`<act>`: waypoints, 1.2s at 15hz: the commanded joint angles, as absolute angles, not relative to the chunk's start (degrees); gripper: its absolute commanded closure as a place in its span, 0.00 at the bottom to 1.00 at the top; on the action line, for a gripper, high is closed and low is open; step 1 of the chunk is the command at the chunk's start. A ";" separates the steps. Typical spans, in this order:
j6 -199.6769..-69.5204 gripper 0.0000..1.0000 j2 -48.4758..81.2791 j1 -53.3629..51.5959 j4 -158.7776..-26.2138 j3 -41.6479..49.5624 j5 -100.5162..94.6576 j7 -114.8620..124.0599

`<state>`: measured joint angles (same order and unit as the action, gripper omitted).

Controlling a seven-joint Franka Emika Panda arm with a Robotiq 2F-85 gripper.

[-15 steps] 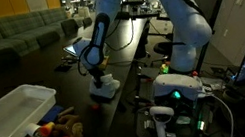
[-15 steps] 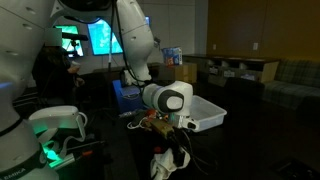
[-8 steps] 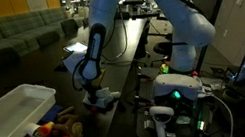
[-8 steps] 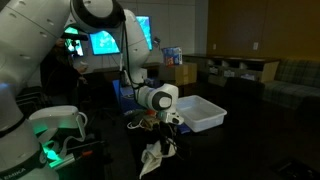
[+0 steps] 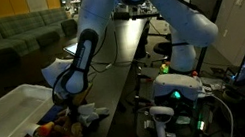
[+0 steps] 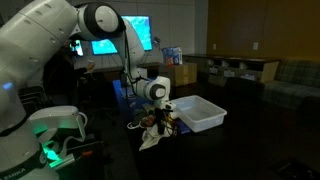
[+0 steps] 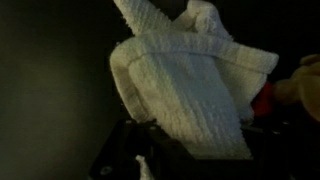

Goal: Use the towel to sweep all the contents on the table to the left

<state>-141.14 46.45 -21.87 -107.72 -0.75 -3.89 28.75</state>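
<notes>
**Towel stroke still under way.** Shows the towel (image 5: pixel 92 111) bunched low on the dark surface (image 5: pixel 116 75), pushed up against the heap of coloured toys (image 5: pixel 58 133) just beside the white bin (image 5: pixel 7 114).

Compare with a second ago: towel then further back along the surface, well apart from the heap, under a more upright arm. Half a second ago: nearer, hanging loose below the tool. Now: down at the edge of the heap.

Reads as one sweeping stroke still under way, with the contents crowded toward the bin side (left or not: impossible to settle from these cameras). Leaves little bare surface ahead of the cloth. Probably calls next for carrying the towel on toward the white bin.

**Arm pose.** Shows the tool (image 5: pixel 74 95) pointing downward at the end of a long forward reach, with the forearm sloping down from a raised elbow and the wrist bent over the towel. Repeats the posture from the opposite side in an exterior view, with the tool (image 6: pixel 160 112) over the towel (image 6: pixel 150 136) and the white bin (image 6: pixel 200 112) just beyond.

Fills most of the wrist view with ribbed white towel (image 7: pixel 185 85), hiding the pads. Judged to be pinching the towel, given the cloth carried along with the tool through all three moments.
</notes>
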 commanded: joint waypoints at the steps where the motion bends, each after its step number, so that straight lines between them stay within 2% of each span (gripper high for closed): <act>1: -137.95 0.97 50.08 -24.50 -99.30 -1.99 -1.75 31.05; 11: -135.93 0.97 54.45 -30.58 -88.74 -7.10 0.72 35.13; 18: -137.83 0.97 50.59 -27.75 -89.24 -10.21 5.63 31.68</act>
